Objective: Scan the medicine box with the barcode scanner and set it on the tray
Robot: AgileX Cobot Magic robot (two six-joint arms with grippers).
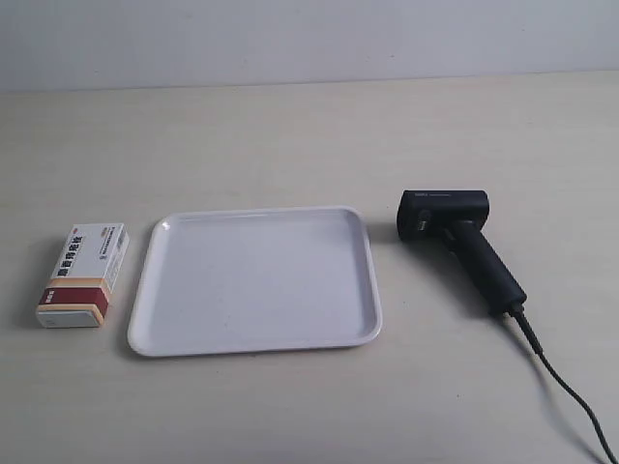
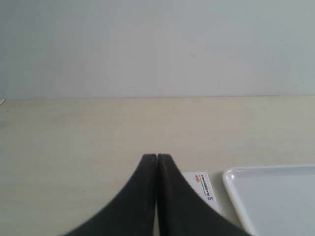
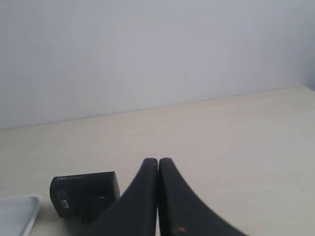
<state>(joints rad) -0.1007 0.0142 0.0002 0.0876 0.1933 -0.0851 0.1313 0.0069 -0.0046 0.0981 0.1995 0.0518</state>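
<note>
medicine box point(image 1: 83, 275), tray point(image 1: 254, 280), barcode scanner point(image 1: 460, 242), apart, unobstructed

Glossy white plastic tray point(image 1: 145, 319); matt black plastic scanner point(image 1: 455, 232); printed cardboard box point(image 1: 85, 274).

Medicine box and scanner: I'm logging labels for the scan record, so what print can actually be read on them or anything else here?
medicine box: Chinese characters on the top face and small print on the side, all too blurred to read.
barcode scanner: a small pale brand mark on the head, too small to read.
tray: no text.
</note>
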